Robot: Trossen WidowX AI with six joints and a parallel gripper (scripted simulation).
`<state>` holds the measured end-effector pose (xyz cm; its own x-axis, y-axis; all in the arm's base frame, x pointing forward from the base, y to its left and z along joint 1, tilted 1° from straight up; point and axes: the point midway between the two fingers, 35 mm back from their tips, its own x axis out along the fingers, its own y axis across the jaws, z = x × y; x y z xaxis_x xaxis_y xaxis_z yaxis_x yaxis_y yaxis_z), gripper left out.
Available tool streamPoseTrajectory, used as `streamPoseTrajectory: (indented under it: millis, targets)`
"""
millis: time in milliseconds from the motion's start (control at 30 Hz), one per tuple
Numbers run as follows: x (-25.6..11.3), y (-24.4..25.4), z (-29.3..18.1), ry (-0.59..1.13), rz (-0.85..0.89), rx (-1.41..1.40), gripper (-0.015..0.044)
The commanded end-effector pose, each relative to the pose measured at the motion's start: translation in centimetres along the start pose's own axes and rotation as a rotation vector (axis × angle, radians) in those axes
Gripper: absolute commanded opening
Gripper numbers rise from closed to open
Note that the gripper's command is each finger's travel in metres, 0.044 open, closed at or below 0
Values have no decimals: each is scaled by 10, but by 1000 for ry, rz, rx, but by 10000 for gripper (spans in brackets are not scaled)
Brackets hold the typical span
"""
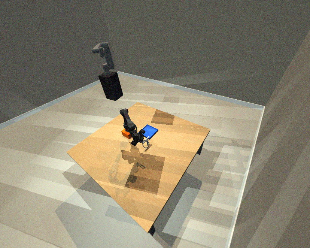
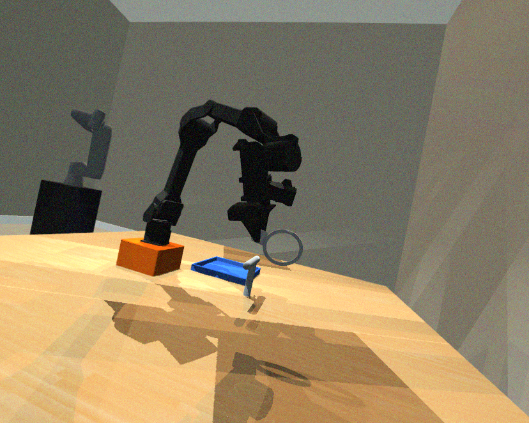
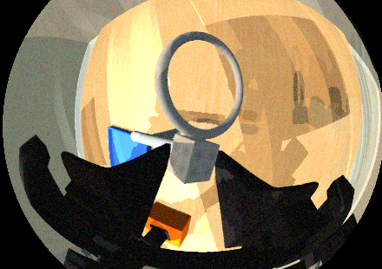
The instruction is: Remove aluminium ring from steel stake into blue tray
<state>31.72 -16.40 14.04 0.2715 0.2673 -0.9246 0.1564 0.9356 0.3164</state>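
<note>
Gripper (image 1: 142, 139) (image 2: 261, 239) (image 3: 194, 152) clamped on the welded tab (image 2: 262, 236) (image 3: 194, 160)
The aluminium ring (image 1: 143, 146) (image 2: 264, 255) (image 3: 162, 84) hangs upright above the wooden tabletop (image 1: 176, 138) (image 2: 346, 300) (image 3: 130, 78), off the steel stake (image 1: 146, 141) (image 2: 249, 281) (image 3: 149, 138).

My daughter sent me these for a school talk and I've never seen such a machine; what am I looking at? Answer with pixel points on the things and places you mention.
The black machine is a robot arm on an orange block. Its gripper (image 1: 142, 140) (image 2: 259, 241) (image 3: 194, 152) works like two fingers, pinching the tab of a metal ring (image 1: 142, 144) (image 2: 283, 264) (image 3: 236, 84) so the ring hangs clear of the table.

The top picture looks down from high up, the exterior one from beside the table, and the wrist one along the fingers.

On the table (image 1: 176, 144) (image 2: 346, 309) stand a blue tray (image 1: 151, 131) (image 2: 226, 274) (image 3: 123, 147) and a steel stake (image 2: 249, 282) with a cross-bar. The ring is off the stake.
</note>
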Motion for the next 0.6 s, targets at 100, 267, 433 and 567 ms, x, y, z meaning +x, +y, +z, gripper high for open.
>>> streamPoseTrajectory:
  millis: [100,267,433,567]
  targets:
    - [5,1,13,-2,3,3,0]
    - [7,2,18,-2,4,3,0]
    - [6,3,18,-6,3,-12,0]
    - [6,7,15,-26,-5,-97,0]
